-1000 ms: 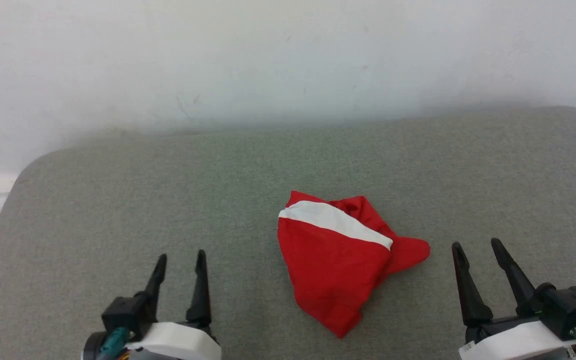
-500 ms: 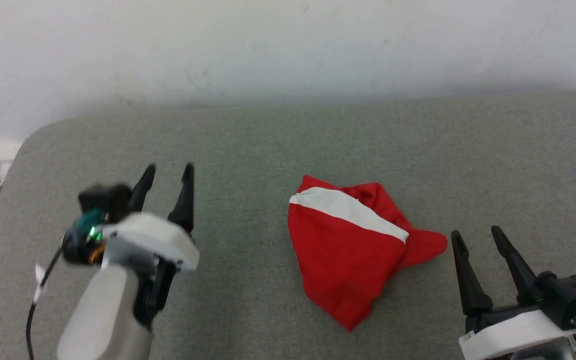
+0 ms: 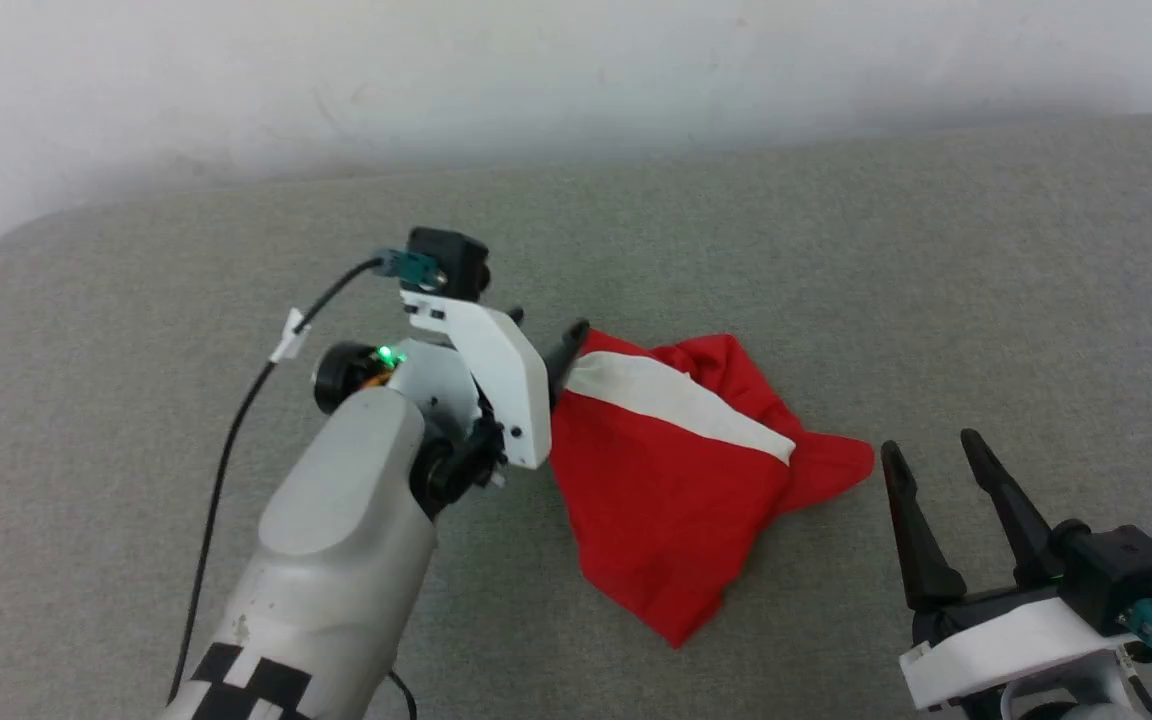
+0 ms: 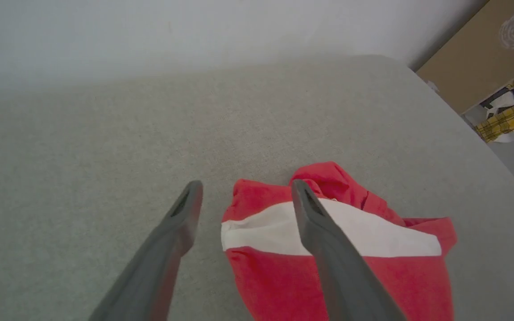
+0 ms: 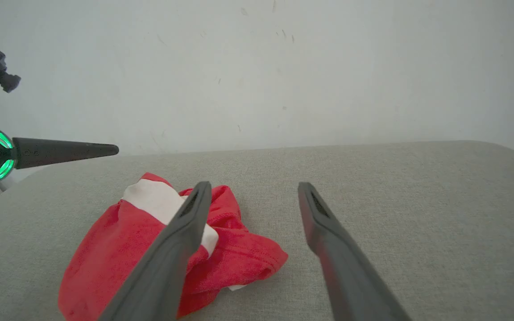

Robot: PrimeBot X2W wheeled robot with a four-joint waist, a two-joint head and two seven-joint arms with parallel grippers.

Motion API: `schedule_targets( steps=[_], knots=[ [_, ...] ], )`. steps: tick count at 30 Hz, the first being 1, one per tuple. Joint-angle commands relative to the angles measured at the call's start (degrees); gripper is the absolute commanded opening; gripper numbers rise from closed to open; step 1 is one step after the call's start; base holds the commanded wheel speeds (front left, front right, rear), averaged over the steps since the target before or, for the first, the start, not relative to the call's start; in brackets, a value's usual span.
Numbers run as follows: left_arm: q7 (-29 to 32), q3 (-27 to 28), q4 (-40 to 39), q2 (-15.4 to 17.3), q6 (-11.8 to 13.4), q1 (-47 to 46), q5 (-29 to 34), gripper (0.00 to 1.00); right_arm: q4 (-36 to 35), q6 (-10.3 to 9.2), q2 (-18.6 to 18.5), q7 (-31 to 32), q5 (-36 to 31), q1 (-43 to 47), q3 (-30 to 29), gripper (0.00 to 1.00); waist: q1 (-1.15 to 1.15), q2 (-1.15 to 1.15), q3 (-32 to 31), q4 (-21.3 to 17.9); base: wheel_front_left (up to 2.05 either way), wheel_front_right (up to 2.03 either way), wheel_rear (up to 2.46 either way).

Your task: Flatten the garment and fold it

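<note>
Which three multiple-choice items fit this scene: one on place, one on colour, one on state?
1. Where is the left gripper? A) at the banded corner of the garment B) at its lower tip C) at its right flap
2. What colour is the band on the garment? A) blue B) white C) yellow
3. How is the right gripper? A) shut on the garment B) open and empty C) shut and empty
1 A: its fingers frame that corner in the left wrist view.
2 B: a white strip crosses the red cloth.
3 B: its fingers stand apart, clear of the garment.
</note>
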Motion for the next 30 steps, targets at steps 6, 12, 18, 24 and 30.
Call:
schedule_targets(
  steps=[6,12,18,24,30],
  knots=[
    [6.7,-5.4,11.0,-1.7,-0.8,-2.5,-4.7,1.0,1.3,-0.05,0.1,-0.4,0.6,-1.3,0.7,1.0,-0.01,0.01,1.0,-2.7,0.0,0.0,0.0],
    [4.0,-8.0,14.6,-2.0,-0.9,-3.6,-6.8,0.0,1.9,-0.05,0.1,-0.7,0.9,-1.3,0.3,1.0,-0.01,0.01,0.5,-2.9,0.0,0.0,0.0],
    [-7.3,-8.4,13.0,-1.2,-0.9,-6.5,-4.9,0.0,2.5,-0.05,0.1,-0.6,1.1,-0.8,0.1,1.0,-0.01,0.01,-1.3,-1.4,0.0,0.0,0.0],
    [-14.3,-6.7,7.4,2.9,0.8,-3.0,-4.2,0.0,2.5,-0.05,0.1,-0.7,1.6,0.5,-0.7,1.0,-0.01,0.01,-3.4,0.5,0.0,0.0,0.0],
    [-20.7,-2.7,-2.7,8.4,7.1,6.8,-4.5,0.0,2.0,-0.05,0.1,-0.9,1.8,1.1,-1.2,1.0,-0.01,0.01,-4.1,1.2,0.0,0.0,0.0]
  ],
)
